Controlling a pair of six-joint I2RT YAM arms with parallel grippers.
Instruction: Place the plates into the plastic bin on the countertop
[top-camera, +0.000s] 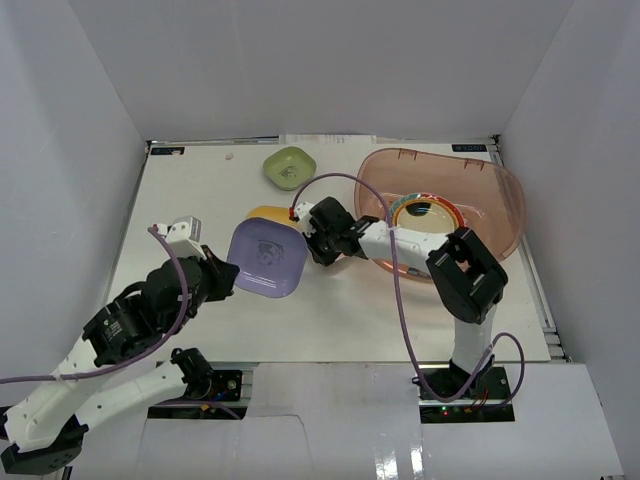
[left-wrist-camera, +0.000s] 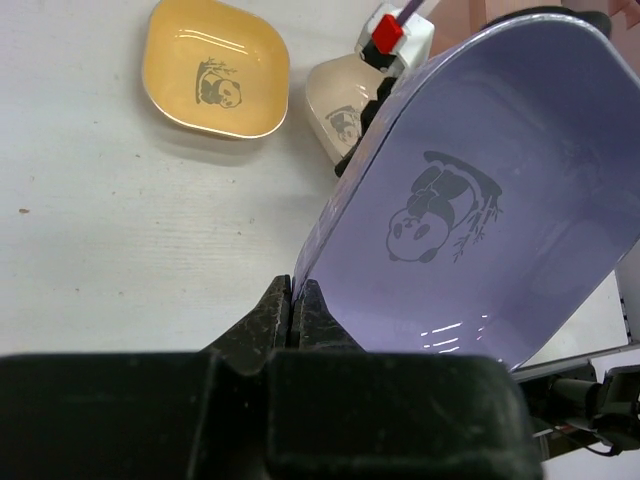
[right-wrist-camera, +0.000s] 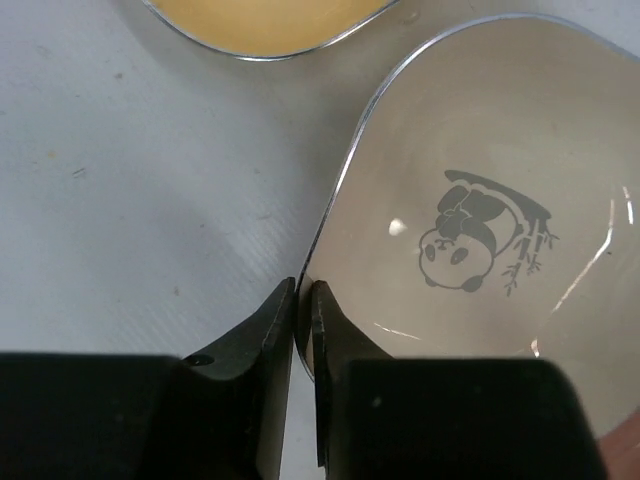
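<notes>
left gripper (left-wrist-camera: 297, 296) pinched tight on lavender plate (left-wrist-camera: 480, 220) rim, right gripper (right-wrist-camera: 304, 300) clamped on cream plate (right-wrist-camera: 480, 190) edge; lift both clear, carry over plastic bin (top-camera: 500, 210) rim, release low.

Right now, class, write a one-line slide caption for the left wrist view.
Left claw pinches the rim of a tilted lavender panda plate; a yellow plate lies on the table beyond.

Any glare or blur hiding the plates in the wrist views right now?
Left wrist: lavender plate sharp, one small glare streak near its lower rim. Right wrist: cream plate shows a few bright highlights, panda print readable. Top external: even light, soft shadows, no blur.
</notes>
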